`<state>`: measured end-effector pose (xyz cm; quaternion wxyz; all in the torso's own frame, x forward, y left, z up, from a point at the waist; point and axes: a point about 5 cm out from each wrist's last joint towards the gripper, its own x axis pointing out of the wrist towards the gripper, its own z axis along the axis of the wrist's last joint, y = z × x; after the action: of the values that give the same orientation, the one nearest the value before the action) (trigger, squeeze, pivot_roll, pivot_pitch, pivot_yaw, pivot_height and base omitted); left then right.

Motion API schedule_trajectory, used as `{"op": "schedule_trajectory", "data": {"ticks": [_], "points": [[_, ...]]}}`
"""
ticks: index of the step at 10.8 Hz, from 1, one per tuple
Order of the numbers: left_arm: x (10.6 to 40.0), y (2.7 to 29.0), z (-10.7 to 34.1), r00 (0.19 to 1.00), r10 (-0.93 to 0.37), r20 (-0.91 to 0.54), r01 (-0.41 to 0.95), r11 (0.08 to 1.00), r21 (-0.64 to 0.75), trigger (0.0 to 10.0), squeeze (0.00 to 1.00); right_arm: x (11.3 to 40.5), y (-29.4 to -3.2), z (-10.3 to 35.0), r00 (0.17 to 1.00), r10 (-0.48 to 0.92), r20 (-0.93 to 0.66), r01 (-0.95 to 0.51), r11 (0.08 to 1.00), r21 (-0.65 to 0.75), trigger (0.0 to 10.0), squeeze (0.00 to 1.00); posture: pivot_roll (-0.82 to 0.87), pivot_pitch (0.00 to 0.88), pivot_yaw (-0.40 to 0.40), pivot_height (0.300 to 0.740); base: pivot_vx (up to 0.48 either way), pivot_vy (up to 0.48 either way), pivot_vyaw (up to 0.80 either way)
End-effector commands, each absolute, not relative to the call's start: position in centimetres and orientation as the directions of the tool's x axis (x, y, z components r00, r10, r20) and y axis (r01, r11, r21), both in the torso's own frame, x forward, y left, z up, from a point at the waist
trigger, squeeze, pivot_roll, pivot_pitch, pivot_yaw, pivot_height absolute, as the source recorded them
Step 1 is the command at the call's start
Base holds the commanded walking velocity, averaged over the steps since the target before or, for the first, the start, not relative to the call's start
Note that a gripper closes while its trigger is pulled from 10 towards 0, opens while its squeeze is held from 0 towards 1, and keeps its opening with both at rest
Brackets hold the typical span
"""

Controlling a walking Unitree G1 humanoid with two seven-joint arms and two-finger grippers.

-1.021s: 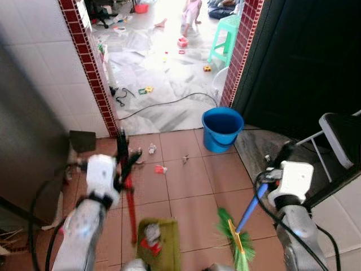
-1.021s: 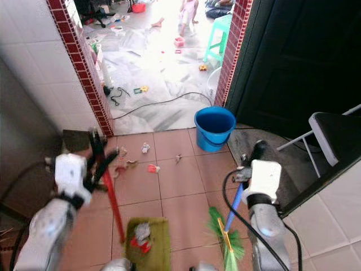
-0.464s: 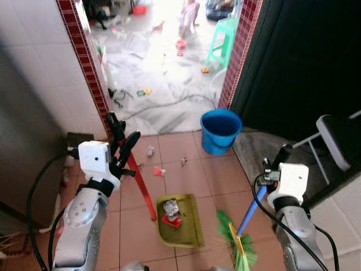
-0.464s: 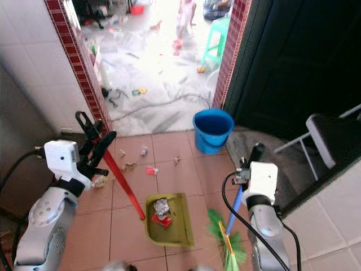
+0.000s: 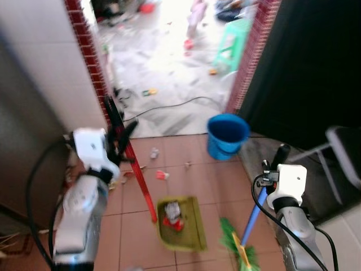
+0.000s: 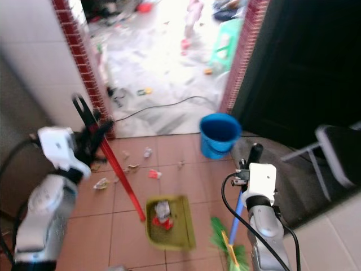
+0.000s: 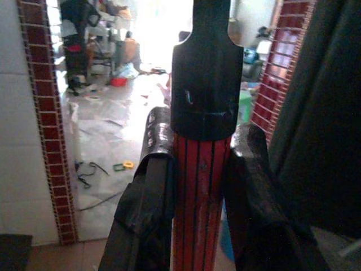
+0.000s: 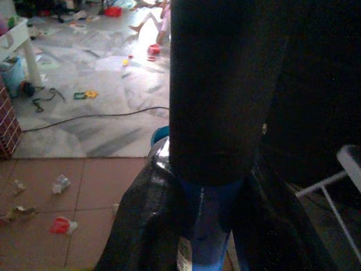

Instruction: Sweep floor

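My left gripper (image 7: 197, 186) is clamped on the red handle (image 5: 140, 182) of the dustpan (image 5: 180, 223), its two black fingers pressed against either side of the ribbed shaft just below the black end cap. The handle slants down from the left middle of the left eye view to the olive-green pan, which is held just above the terracotta tiles at lower centre. My right gripper (image 8: 208, 192) is closed around the blue handle (image 5: 255, 212) of the broom (image 5: 240, 248), whose green bristles rest on the tiles at the bottom of the frame, just right of the pan.

I judge the job partly done. A crumpled pale scrap and something red (image 5: 172, 215) already lie in the pan. Left to collect are the loose bits (image 5: 162, 175) on the tiles above the pan, toward the middle of the frame: a red scrap, a pale wrapper and a few smaller crumbs, between the brick doorpost and the blue bucket (image 5: 227, 135). They lie well apart from the bristles. Beyond the doorway, in the upper part of the frame, the bright marbled floor carries more small clutter and a black cable, though blur hides detail.
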<state>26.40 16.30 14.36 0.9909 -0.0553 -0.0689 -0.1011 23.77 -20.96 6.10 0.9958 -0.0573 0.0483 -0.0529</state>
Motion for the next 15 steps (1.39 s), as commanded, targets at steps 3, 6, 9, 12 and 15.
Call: {"op": "schedule_trajectory", "data": {"ticks": [3, 6, 9, 12, 15], "points": [[27.3, 16.0, 17.6, 0.938, -0.213, 0.274, 0.272, 0.941, -0.202, 10.0, 0.00, 24.4, -21.0, 6.4, 0.992, -0.100, -0.072, 0.090, 0.988, -0.128, 10.0, 0.00, -0.02, 0.000, -0.020, 0.740, 0.461, 0.000, 0.00], [28.4, 17.7, 19.8, 0.930, -0.129, 0.344, 0.203, 0.960, -0.191, 10.0, 0.00, 24.7, -21.1, 6.2, 0.993, -0.093, -0.076, 0.083, 0.988, -0.134, 10.0, 0.00, -0.02, 0.000, -0.028, 0.740, 0.461, 0.000, 0.00], [28.9, 18.6, 21.8, 0.913, -0.088, 0.399, 0.192, 0.955, -0.227, 10.0, 0.00, 25.1, -21.1, 6.0, 0.994, -0.077, -0.078, 0.066, 0.987, -0.144, 10.0, 0.00, -0.02, 0.000, -0.037, 0.740, 0.460, 0.000, 0.00], [29.3, 18.9, 22.7, 0.901, -0.068, 0.427, 0.179, 0.958, -0.224, 10.0, 0.00, 25.3, -21.0, 5.9, 0.995, -0.069, -0.076, 0.057, 0.987, -0.148, 10.0, 0.00, -0.02, 0.000, -0.040, 0.740, 0.463, 0.000, 0.00], [29.6, 19.4, 23.6, 0.891, -0.055, 0.451, 0.165, 0.964, -0.210, 10.0, 0.00, 25.3, -20.9, 5.8, 0.995, -0.068, -0.071, 0.057, 0.987, -0.149, 10.0, 0.00, -0.02, 0.000, -0.037, 0.740, 0.465, 0.000, 0.00]]}}
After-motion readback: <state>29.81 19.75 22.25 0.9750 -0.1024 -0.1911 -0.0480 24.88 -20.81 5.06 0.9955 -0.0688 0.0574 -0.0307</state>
